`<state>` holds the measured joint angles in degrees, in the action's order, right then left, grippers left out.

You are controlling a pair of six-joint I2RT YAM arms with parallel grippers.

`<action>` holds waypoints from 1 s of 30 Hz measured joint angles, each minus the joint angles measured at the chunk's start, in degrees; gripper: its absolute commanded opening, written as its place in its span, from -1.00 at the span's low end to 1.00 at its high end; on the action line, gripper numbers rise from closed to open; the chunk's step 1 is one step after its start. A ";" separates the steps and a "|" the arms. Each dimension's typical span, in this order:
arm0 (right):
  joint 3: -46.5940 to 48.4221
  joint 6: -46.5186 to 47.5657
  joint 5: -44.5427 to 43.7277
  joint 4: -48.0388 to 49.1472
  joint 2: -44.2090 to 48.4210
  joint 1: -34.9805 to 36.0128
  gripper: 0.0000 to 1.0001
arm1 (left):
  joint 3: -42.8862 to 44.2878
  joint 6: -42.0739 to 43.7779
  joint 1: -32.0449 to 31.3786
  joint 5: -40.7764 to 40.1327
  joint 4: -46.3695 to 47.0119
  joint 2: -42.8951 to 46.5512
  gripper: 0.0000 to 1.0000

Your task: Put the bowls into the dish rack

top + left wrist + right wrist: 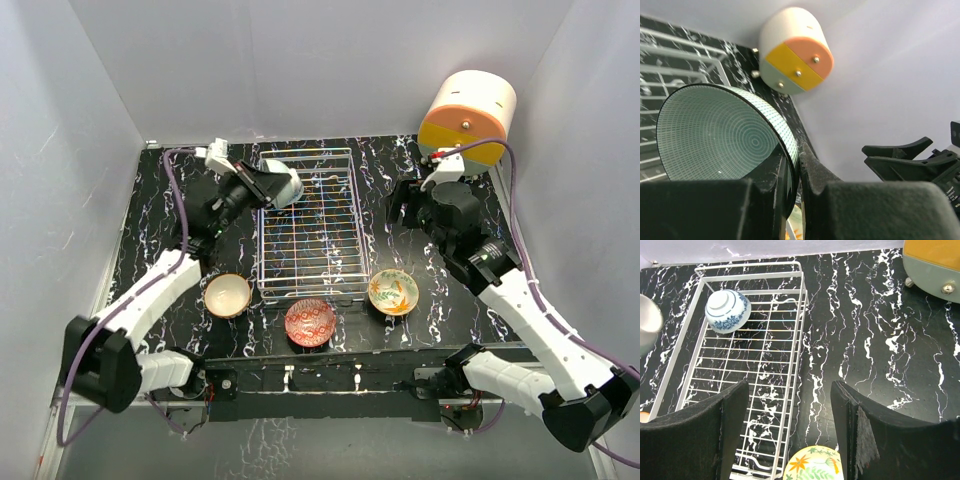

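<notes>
Left gripper (264, 184) is clamping the pale mint bowl (715, 132) by its rim, holding it on edge above the dish rack's (308, 240) far left corner; the rack's long axis is running near-to-far.

Right wrist view: leafy bowl (812, 466) is cut off by the bottom edge, drawer unit (935, 260) clipped at the top-right corner, mint bowl (647, 325) just a blurred sliver at the left edge. Left wrist view: left gripper (795, 160) hides the mint bowl's lower rim, dish rack (680, 55) runs off left, right gripper (897, 156) cut at right. Blue-white bowl (727, 311) can't be picked out in the top view.
</notes>
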<state>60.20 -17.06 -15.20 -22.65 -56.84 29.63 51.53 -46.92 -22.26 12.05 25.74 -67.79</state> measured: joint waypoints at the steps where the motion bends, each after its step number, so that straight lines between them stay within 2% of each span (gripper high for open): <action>1: 0.00 0.02 -0.11 -0.31 0.33 -0.13 0.40 | -1.31 -2.95 -0.02 1.97 3.21 -2.36 -1.00; 13: 0.00 0.09 -1.62 -2.23 2.16 -1.68 0.41 | -2.34 -24.24 -0.59 12.92 33.88 -23.67 -1.00; 17: 0.00 0.26 -1.77 -3.06 2.16 -2.10 0.45 | 0.79 -26.47 -2.19 14.40 35.34 -29.94 -1.00; 22: 0.00 0.52 -2.05 -3.34 2.71 -2.97 0.45 | 3.72 -26.88 -4.59 14.99 35.67 -33.46 -1.00; 30: 0.00 0.68 -1.07 -3.43 2.89 -4.46 0.45 | 4.55 -31.56 -6.54 14.62 44.98 -43.78 -1.00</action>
<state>60.20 -16.38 -16.27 -26.09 -53.95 25.17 56.07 -78.48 -28.80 26.68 70.72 -111.57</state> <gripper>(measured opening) 0.724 0.068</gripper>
